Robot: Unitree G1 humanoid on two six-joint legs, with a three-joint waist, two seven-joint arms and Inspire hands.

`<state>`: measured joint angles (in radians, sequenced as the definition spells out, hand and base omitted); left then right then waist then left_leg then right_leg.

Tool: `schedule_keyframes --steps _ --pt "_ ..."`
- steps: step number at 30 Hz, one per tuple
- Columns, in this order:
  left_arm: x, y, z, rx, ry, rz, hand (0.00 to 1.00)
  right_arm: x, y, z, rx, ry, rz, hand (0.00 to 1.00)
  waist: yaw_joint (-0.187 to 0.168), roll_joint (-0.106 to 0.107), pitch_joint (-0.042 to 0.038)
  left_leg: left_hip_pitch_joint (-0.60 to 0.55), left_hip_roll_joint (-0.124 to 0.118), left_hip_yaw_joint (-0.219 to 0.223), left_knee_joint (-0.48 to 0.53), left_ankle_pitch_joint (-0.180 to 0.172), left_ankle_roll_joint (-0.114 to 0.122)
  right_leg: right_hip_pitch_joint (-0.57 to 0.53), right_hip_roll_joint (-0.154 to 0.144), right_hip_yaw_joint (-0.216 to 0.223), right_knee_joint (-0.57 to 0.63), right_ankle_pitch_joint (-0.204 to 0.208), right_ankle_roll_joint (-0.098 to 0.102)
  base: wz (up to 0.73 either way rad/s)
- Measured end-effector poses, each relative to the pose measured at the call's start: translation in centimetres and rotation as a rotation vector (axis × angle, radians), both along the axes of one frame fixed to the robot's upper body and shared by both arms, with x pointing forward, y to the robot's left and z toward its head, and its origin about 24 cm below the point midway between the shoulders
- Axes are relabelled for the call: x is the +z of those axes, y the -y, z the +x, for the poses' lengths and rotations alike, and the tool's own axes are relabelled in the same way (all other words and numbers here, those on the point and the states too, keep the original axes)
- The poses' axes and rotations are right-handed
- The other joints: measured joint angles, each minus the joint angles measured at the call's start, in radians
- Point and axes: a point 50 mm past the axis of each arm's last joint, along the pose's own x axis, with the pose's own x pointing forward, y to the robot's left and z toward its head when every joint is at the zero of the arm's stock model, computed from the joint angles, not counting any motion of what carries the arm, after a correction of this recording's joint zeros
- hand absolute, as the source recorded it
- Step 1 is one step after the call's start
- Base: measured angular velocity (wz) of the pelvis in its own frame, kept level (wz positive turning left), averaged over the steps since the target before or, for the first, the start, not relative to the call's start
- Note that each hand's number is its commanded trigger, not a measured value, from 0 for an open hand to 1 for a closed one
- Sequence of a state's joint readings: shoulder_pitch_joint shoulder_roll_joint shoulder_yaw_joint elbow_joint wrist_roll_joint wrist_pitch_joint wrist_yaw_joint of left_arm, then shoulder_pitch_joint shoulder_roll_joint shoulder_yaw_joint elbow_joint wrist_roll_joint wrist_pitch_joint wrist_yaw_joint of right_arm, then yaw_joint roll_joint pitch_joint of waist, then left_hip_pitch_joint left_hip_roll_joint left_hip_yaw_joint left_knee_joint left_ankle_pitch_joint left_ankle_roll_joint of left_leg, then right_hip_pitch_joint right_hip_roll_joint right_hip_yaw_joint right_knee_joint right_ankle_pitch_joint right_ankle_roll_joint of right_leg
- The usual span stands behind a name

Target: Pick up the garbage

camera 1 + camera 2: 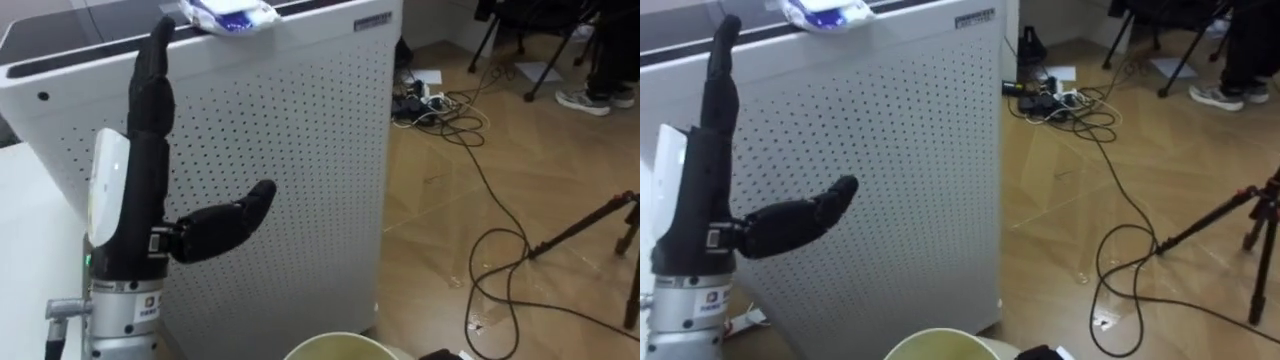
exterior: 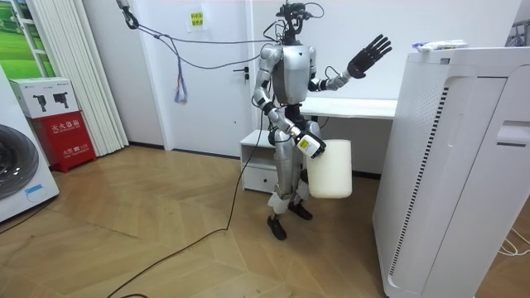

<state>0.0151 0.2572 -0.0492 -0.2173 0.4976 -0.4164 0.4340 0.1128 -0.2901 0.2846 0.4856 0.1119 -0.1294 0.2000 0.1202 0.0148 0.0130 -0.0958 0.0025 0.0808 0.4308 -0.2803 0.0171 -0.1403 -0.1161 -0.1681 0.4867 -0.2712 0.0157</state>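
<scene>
We find the left hand raised, open and empty, short of the wrapper atop the purifier; next, reach over and pinch.

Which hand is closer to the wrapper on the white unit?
Left. Left hand is raised near the wrapper, not touching; right hand hangs low, at the white bucket.

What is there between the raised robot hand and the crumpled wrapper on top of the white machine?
Nothing but air: in the room view the open left robot hand is raised short of the wrapper on the machine.
</scene>
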Motion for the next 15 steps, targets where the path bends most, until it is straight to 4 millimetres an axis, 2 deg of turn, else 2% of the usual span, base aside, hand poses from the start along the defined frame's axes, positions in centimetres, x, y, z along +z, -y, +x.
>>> schedule_keyframes --steps 4,9,12,15 --pt "0.3 0.1 -0.2 0.001 0.016 0.011 0.00 0.2 -0.3 0.4 0.024 0.006 0.008 1.00 0.005 0.001 -0.0012 0.037 0.005 -0.026 -0.055 0.006 -0.009 0.044 0.023 -0.008 -0.056 0.005 -0.003 0.04" --pt "0.8 0.3 -0.4 -0.004 0.044 0.024 0.00 0.6 -0.8 0.7 0.067 0.017 0.037 1.00 0.018 0.004 -0.0044 0.098 0.005 -0.046 -0.129 0.012 -0.014 0.107 0.037 -0.006 -0.135 0.015 0.004 0.00" --pt "0.9 0.2 -0.4 0.007 0.052 0.065 0.00 1.0 -1.2 0.9 0.091 0.034 0.053 1.00 0.024 0.008 -0.0068 0.133 0.005 -0.074 -0.153 0.013 -0.014 0.129 0.044 0.028 -0.149 0.016 0.006 -0.03" --pt "1.2 0.3 -0.5 0.018 0.079 0.121 0.00 1.5 -1.5 1.2 0.104 0.058 0.061 1.00 0.025 0.015 -0.0103 0.163 0.002 -0.079 -0.183 0.014 -0.013 0.142 0.052 0.046 -0.162 0.016 0.006 0.01"
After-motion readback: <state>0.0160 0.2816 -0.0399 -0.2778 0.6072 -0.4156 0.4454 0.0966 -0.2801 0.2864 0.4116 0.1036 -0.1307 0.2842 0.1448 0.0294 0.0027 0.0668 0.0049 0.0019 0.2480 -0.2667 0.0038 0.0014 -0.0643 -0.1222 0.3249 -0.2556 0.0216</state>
